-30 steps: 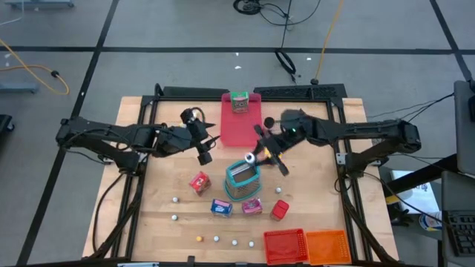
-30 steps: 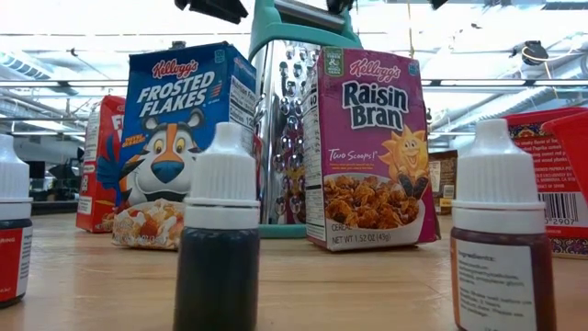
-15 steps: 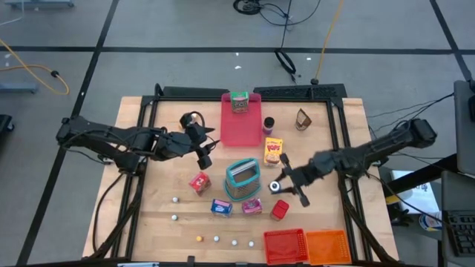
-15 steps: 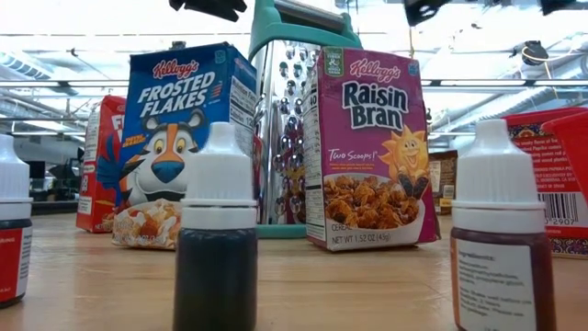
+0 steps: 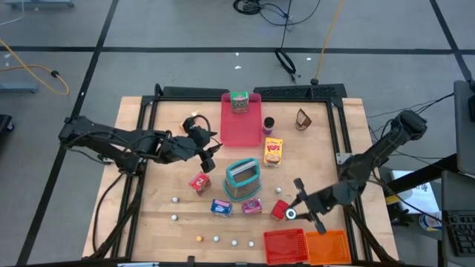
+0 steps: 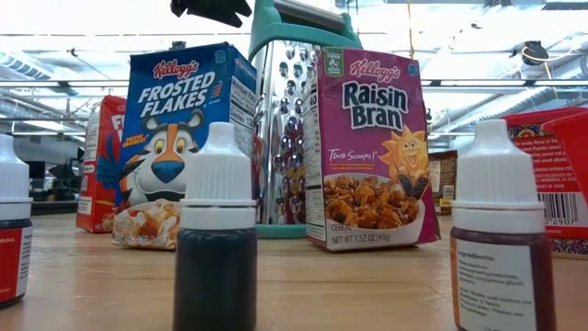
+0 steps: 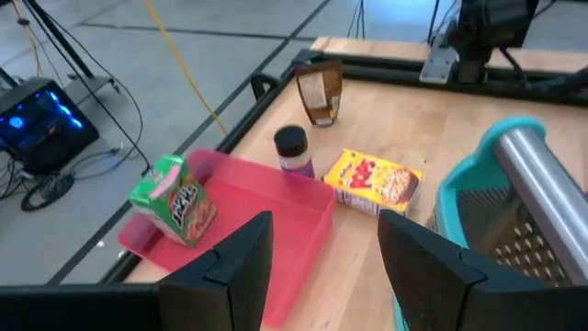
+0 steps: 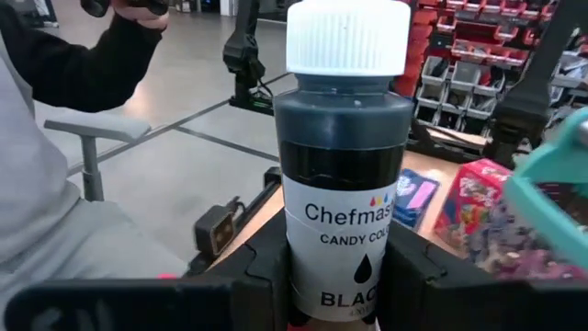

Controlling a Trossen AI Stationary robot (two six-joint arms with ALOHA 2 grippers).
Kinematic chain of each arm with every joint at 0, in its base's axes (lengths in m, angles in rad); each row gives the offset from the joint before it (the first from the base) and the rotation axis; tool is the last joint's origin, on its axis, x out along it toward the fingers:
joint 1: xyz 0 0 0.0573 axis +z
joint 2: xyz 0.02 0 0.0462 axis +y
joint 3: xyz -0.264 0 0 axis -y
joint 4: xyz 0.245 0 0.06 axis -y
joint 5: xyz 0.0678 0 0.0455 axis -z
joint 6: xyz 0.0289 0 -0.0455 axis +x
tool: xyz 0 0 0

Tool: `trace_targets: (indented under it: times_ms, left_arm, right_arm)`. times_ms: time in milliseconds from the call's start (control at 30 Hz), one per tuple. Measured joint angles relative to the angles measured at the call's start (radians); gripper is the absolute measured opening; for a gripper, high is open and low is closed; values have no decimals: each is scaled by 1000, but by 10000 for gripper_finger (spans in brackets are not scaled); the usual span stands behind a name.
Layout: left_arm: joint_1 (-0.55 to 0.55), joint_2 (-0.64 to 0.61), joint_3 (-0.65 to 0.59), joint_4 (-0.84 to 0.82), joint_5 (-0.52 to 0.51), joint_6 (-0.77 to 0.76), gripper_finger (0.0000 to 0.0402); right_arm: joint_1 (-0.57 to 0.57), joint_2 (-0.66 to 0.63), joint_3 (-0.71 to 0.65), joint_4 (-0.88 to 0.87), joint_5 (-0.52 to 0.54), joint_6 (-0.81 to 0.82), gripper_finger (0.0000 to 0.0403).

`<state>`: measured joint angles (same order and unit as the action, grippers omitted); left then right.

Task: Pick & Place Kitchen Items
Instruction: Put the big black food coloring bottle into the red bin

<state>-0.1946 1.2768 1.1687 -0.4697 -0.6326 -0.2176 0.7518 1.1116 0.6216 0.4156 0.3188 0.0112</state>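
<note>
Landmark for all positions: the teal grater [image 5: 242, 179], standing upright at the middle of the wooden surface [image 5: 159, 204].

Left of the grater, the left claw [image 5: 208, 155] hovers above the surface with its fingers [image 7: 237, 267] spread apart and nothing between them. A red packet [image 5: 199, 182] lies just left of the grater. The Frosted Flakes box [image 5: 220, 207] stands at the grater's near left corner, and the Raisin Bran box [image 5: 252, 206] at its near right corner.

Behind the grater lies the pink tray [image 5: 239, 127], with a green packet [image 5: 239, 101] at its far end. A dark jar [image 5: 269, 123] and a yellow packet [image 5: 274, 151] lie right of the tray, behind and right of the grater.

Right of the grater, the right claw [image 5: 295, 213] is closed on a black bottle [image 8: 347, 156] with a white cap, held upright. This claw is just beside a red packet [image 5: 279, 211], near the red bin [image 5: 286, 245] and orange bin [image 5: 330, 245].
</note>
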Motion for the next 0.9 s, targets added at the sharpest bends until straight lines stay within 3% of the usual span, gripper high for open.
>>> trace_targets:
  times_ms: [300,633,900]
  left_arm:
    - [-19,30,0,2,3,-55,200]
    - [-31,29,0,3,3,-94,200]
    - [-31,29,0,3,3,-103,200]
  right_arm:
    - [133,183,0,188,107,42,97]
    - [140,430,0,438,97,99,97]
    - [141,550,2,574,85,160,98]
